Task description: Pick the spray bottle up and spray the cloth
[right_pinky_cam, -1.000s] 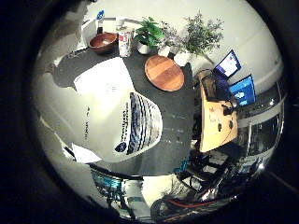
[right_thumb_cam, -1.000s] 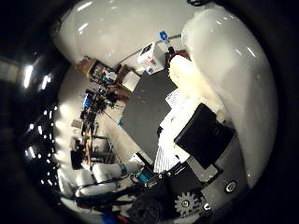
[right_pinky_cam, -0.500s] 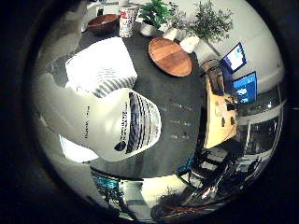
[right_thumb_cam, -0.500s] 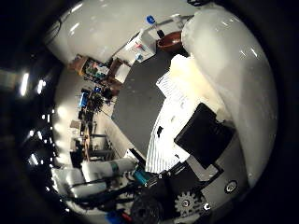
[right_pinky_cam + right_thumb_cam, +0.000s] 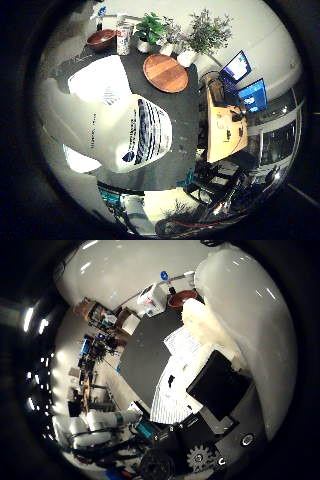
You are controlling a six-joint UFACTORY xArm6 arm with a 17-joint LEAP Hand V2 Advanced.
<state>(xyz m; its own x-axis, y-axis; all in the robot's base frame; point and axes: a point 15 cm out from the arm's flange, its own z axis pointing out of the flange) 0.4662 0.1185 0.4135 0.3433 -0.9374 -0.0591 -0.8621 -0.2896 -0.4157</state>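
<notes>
Still clasped in the hand's (image 5: pixel 217 385) curled fingers, the white spray bottle (image 5: pixel 125 135) hung close to the palm above the striped cloth (image 5: pixel 100 85) on the dark table (image 5: pixel 185 110), as half a second earlier.

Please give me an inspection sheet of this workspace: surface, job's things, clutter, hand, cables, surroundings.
surface: dark table, with bare parts between the things.
job's things: white spray bottle close to the palm; white striped cloth lying on the table beside it.
clutter: round wooden board, brown bowl, can, potted plants along the far edge.
hand: right hand, black geared parts showing; grip cannot be told.
cables: dark ones along a white robot arm.
surroundings: wooden desk with two monitors.
</notes>
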